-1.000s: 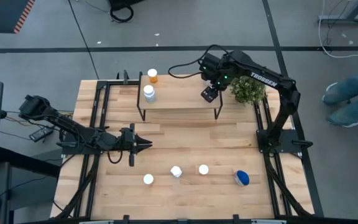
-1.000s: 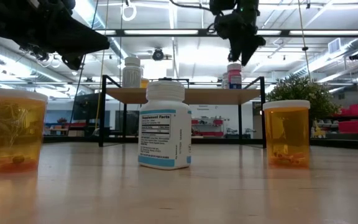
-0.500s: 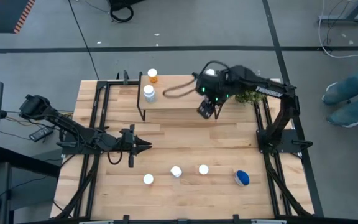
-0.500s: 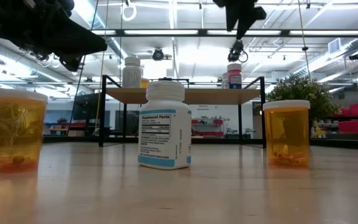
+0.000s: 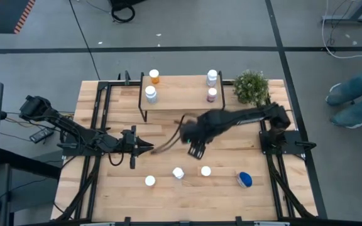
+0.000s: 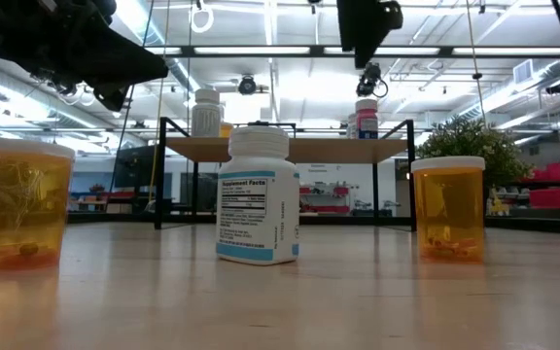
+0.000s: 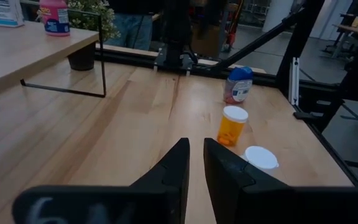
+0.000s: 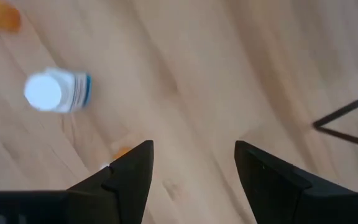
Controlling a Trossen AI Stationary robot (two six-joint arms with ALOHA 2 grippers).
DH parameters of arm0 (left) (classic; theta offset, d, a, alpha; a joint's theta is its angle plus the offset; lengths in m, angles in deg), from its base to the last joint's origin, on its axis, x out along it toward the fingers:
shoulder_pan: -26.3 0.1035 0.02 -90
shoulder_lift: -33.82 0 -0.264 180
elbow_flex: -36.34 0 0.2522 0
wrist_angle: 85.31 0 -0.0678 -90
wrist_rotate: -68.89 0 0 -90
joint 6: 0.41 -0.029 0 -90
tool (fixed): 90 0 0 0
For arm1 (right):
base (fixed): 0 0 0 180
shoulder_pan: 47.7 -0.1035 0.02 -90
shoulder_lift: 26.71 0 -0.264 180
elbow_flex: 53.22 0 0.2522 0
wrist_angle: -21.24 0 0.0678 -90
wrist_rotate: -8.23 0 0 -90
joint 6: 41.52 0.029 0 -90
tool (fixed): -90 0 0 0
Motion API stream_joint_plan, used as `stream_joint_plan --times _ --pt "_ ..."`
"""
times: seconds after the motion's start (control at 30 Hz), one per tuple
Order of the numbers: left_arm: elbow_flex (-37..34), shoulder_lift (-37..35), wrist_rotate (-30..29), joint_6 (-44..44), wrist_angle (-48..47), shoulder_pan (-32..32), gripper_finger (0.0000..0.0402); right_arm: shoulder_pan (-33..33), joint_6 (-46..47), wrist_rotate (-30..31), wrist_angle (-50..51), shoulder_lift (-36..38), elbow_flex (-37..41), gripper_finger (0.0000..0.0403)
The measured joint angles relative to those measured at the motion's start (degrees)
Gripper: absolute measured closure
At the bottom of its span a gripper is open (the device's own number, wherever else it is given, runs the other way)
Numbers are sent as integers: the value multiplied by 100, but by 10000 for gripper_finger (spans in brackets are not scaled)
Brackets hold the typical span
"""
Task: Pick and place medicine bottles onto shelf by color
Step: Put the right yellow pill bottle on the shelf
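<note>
Your right tool [image 5: 195, 150] hangs open and empty over mid-table. The nearest bottles [image 5: 178, 172] stand upright just toward the near edge from it. The left tool [image 5: 148, 147], nearly closed, waits leftward.

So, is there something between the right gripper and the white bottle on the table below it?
Nothing visible. The right gripper, open and empty, hangs over bare wood, and the white bottle stands a little nearer the table's front edge. An orange bottle stands beside it, apart, not in the path.
</note>
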Motion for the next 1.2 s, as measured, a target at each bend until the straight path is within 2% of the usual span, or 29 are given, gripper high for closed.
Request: stream_joint_plan --times 0.3,0.63,0.77,0.97,1.2 --pt "0 0 0 56 -20 -7 347 -674 334 -303 -73 -707 0 166" --pt "0 0 2 58 -52 -11 342 -1108 879 -382 -328 -709 4 105" --pt "0 0 2 55 -52 -11 341 -1241 1132 -385 -646 -705 316 92" --pt "0 2 2 -5 -52 -11 346 -1429 1303 -586 -1045 -720 1153 91" --pt "0 0 4 -2 -52 -11 337 -1483 1451 -579 -1651 -707 1637 91"
